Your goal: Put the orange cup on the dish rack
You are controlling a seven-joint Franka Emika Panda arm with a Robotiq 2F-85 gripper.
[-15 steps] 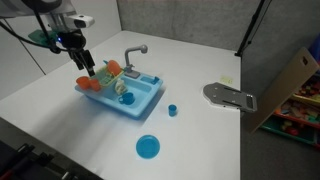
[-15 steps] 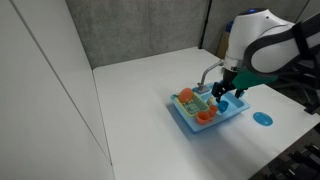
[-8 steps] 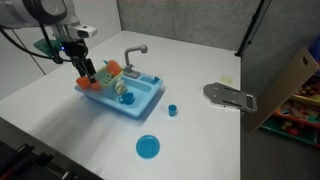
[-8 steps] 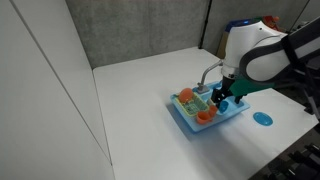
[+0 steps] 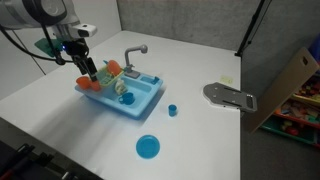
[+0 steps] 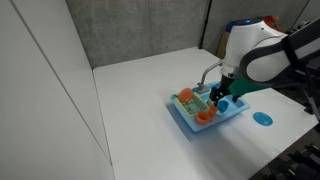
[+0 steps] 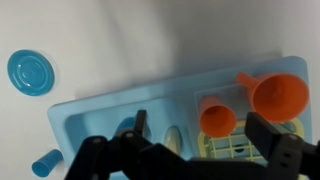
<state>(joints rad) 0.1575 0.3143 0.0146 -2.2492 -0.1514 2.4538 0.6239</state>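
This looks like a robotics lab test cell, not a real kitchen. A plain white table [image 5: 200, 130] stands boxed in by bare grey partition panels [image 6: 140, 30] and a blank white side board [image 6: 40, 90]. The main "kitchen" item is a small blue plastic toy sink unit [image 5: 140, 100], set out like a prop. A white industrial robot arm [image 6: 262, 55] reaches over it. A flat brown board and a rack of colourful bins stand beside the table.
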